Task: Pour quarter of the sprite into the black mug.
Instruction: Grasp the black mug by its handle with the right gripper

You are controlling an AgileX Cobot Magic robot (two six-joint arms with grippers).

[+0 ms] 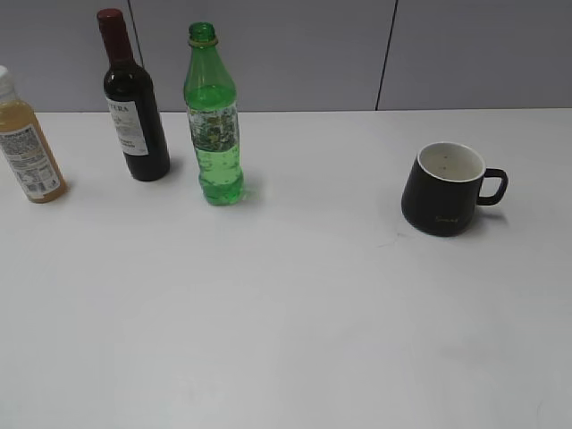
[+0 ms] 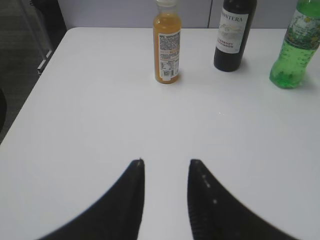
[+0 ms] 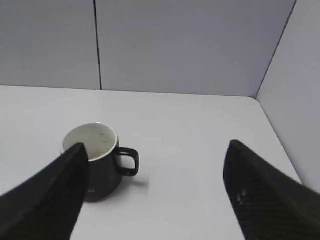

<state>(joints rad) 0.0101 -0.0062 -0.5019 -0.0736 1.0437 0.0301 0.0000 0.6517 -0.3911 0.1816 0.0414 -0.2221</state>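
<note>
A: Quick pass. Where's the sprite (image 1: 214, 116)?

B: Upright on the white bench (image 1: 295, 313), left of centre toward the back, green cap on it. Green bottle, mottled label band, clear liquid with bubbles, filled up to the shoulder or so. Just right of the wine bottle (image 1: 132, 103), small gap between them, not touching. The juice bottle (image 1: 27, 143) sits further left at the frame edge.

A: And the black mug (image 1: 444, 189)?

B: Right side of the bench, well apart from the sprite. Upright, handle pointing right in the exterior view, white inside. A few dark specks in there; can't say if there's any liquid, the view's too shallow.

A: Tools?

B: Neither shows up in the exterior view. Left tool (image 2: 166, 167): fingers parted, nothing between them, over bare bench, with all three bottles lined up far ahead and the sprite at the upper right. Right tool (image 3: 157, 152): spread wide, empty. The mug sits ahead of it, and the left finger (image 3: 60, 190) overlaps its near side in the frame; contact unclear.
</note>
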